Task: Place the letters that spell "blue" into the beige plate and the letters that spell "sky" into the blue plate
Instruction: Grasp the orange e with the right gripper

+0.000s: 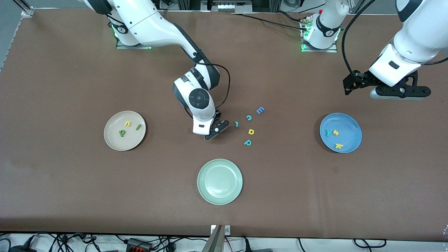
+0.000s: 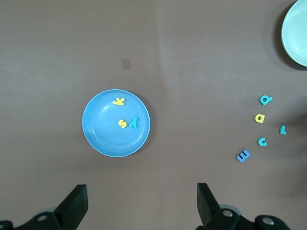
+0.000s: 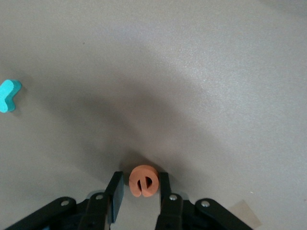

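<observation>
I work in a robotics lab: my two white arms are bolted by metal base plates [image 1: 133, 44] to a wide brown bench [image 1: 70, 182], aluminium framing [image 1: 224, 6] stands along one edge, and loose cables and power strips [image 1: 140, 243] trail along the other.
</observation>
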### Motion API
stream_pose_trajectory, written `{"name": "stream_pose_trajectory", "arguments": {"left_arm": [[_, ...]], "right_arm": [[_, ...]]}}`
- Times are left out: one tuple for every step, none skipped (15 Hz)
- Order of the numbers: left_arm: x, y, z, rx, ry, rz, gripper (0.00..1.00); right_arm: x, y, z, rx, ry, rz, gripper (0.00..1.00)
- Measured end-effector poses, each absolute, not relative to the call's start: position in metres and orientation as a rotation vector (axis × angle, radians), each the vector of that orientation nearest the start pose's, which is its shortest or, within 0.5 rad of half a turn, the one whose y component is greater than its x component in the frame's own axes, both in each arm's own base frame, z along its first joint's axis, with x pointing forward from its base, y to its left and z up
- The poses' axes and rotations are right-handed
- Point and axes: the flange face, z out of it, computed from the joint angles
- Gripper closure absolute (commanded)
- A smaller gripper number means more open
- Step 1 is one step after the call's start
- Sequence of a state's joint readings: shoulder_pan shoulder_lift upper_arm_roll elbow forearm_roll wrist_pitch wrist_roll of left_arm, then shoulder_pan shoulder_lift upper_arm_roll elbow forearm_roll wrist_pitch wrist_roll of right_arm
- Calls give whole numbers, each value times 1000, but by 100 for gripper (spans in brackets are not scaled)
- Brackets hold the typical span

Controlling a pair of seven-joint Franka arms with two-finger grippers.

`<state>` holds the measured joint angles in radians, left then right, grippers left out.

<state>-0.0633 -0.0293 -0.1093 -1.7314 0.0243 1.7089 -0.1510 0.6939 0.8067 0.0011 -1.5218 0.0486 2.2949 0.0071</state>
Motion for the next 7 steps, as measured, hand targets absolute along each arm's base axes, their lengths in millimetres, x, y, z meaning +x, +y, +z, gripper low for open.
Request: {"name": "stream_pose_trajectory", "arguments": {"left_arm": [[546, -94, 576, -3115, 39, -17, 0], [546, -94, 576, -3115, 39, -17, 0], [546, -94, 576, -3115, 39, -17, 0], [546, -94, 576, -3115, 39, -17, 0], [546, -94, 576, -3115, 39, -17, 0], [546, -94, 576, -3115, 39, -17, 0], [546, -94, 576, -3115, 39, -17, 0]], "right_arm": [[541, 452, 178, -2952, -1003, 68, 63], [541, 452, 178, -2952, -1003, 68, 65], [541, 452, 178, -2952, -1003, 69, 68], [541, 452, 177, -2952, -1003, 70, 72], [541, 452, 177, -2952, -1003, 70, 76], [541, 452, 177, -2953, -1003, 69, 81], [541, 452, 177, -2953, -1002, 69, 83]]}}
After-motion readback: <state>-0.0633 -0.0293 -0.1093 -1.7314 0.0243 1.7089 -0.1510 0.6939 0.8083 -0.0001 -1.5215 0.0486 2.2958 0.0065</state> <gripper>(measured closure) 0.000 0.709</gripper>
